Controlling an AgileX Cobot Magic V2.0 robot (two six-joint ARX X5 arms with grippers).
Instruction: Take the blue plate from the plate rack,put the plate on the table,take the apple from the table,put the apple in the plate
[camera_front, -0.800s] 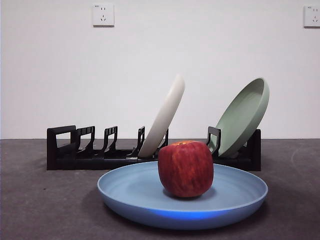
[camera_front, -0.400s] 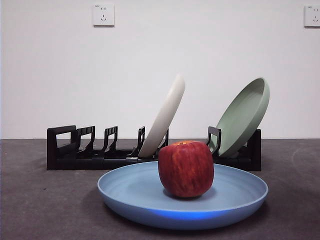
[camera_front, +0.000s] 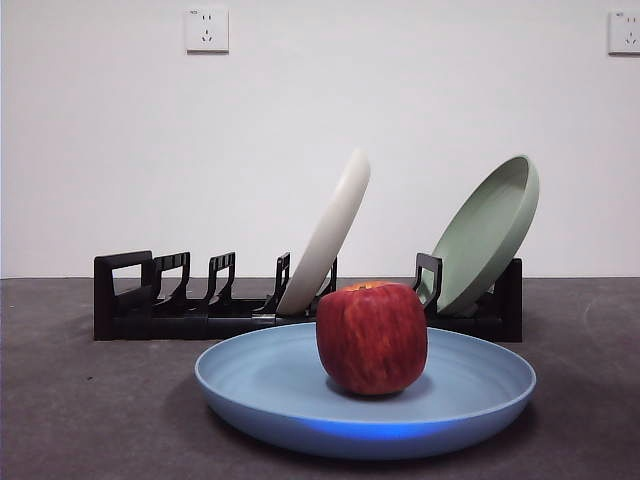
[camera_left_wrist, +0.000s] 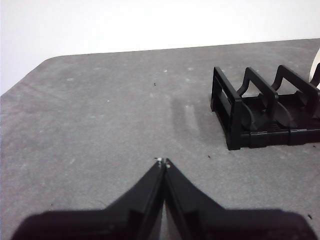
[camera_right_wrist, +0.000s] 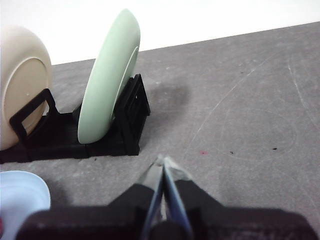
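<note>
The blue plate (camera_front: 365, 405) lies flat on the dark grey table (camera_front: 80, 400), in front of the black plate rack (camera_front: 200, 300). The dark red apple (camera_front: 372, 337) stands in the plate, near its middle. An edge of the blue plate (camera_right_wrist: 20, 192) also shows in the right wrist view. My left gripper (camera_left_wrist: 163, 162) hovers shut and empty over bare table beside the loop end of the plate rack (camera_left_wrist: 260, 115). My right gripper (camera_right_wrist: 162, 162) is shut and empty, over the table near the other end of the plate rack (camera_right_wrist: 125, 125). Neither gripper appears in the front view.
A cream-white plate (camera_front: 325, 235) and a pale green plate (camera_front: 487, 235) lean in the rack's slots. The table's rounded corner edge (camera_left_wrist: 30, 70) shows in the left wrist view. Two wall sockets (camera_front: 206, 29) sit on the white back wall.
</note>
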